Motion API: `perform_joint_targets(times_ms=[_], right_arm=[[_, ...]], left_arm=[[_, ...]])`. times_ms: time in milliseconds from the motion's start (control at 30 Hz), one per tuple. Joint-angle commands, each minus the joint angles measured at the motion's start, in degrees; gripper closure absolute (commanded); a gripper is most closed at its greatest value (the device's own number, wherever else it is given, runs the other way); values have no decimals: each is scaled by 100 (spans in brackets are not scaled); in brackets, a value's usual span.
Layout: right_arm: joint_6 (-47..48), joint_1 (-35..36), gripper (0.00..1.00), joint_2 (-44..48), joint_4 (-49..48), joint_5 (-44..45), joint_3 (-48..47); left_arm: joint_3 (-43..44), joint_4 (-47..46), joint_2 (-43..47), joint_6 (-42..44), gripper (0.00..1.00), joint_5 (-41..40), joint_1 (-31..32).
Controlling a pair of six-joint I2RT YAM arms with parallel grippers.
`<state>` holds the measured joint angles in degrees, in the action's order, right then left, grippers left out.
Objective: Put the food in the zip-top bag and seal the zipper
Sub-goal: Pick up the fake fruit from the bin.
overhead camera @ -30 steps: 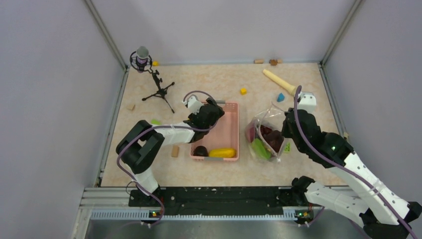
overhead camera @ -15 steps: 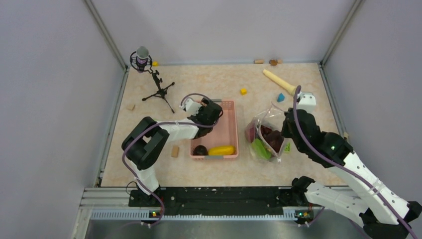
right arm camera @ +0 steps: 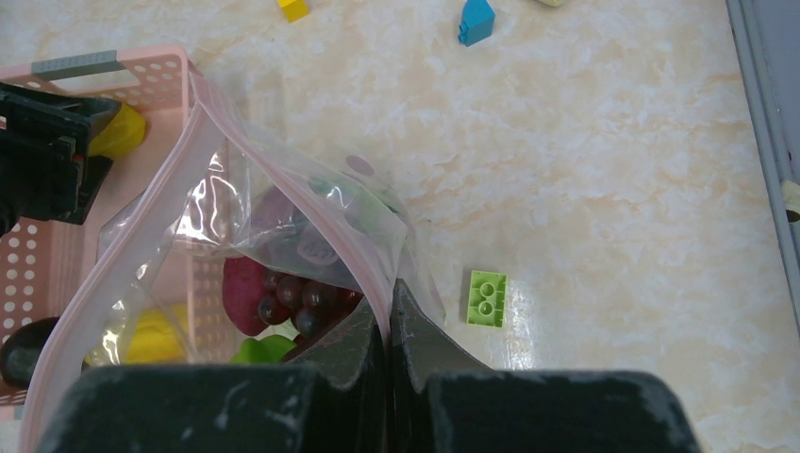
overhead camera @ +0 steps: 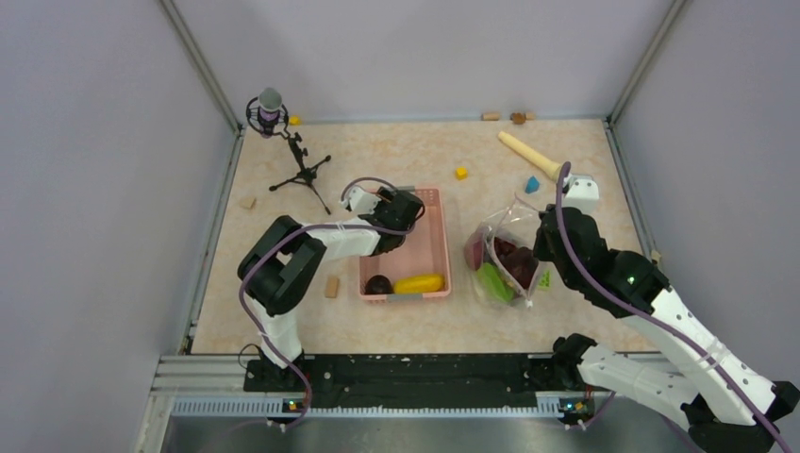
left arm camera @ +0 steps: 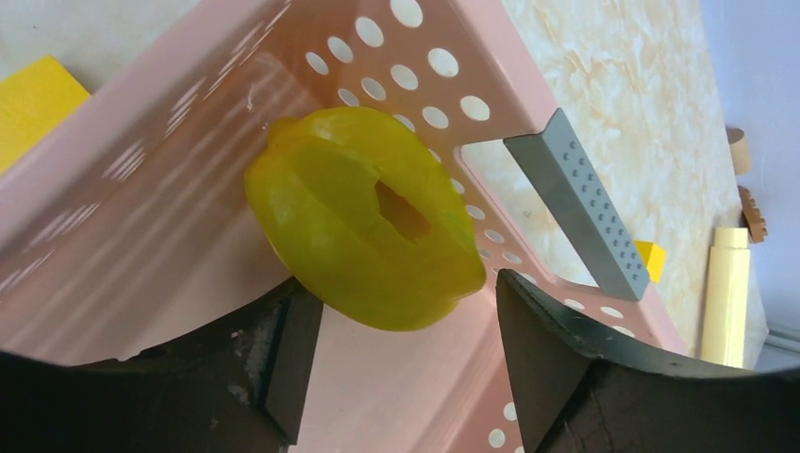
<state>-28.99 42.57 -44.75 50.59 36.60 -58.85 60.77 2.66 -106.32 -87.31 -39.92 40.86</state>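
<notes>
A yellow toy fruit (left arm camera: 363,215) is framed between the spread fingers of the left end effector (left arm camera: 401,326) at the far end of the pink perforated plastic basket (overhead camera: 429,247), and whether the pads touch it cannot be told. A longer yellow piece (overhead camera: 419,283) and a dark rounded piece (overhead camera: 379,284) are seen at the basket's near end. Just right of the basket on the marbled surface (overhead camera: 396,156), the clear crinkly zip-top bag (right arm camera: 274,255), holding dark purple and green food, is pinched at its pinkish zipper edge (right arm camera: 274,170) by the closed right end effector (right arm camera: 388,326).

Left arm at the basket, right arm at the bag.
You see the left gripper (overhead camera: 404,209) over the pink basket (overhead camera: 436,247), which holds a yellow fruit (overhead camera: 420,283); the right gripper (overhead camera: 545,238) meets the zip-top bag (overhead camera: 500,255).
</notes>
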Motion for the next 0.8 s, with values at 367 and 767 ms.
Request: perform_joint_targets(times_ms=[367, 767], right_arm=[[8, -3, 99, 31, -128, 146, -29], [8, -6, 99, 59, -128, 133, -33]], left_arm=[[116, -102, -88, 476, 56, 183, -184], [-175, -636, 174, 1446, 75, 1051, -166]])
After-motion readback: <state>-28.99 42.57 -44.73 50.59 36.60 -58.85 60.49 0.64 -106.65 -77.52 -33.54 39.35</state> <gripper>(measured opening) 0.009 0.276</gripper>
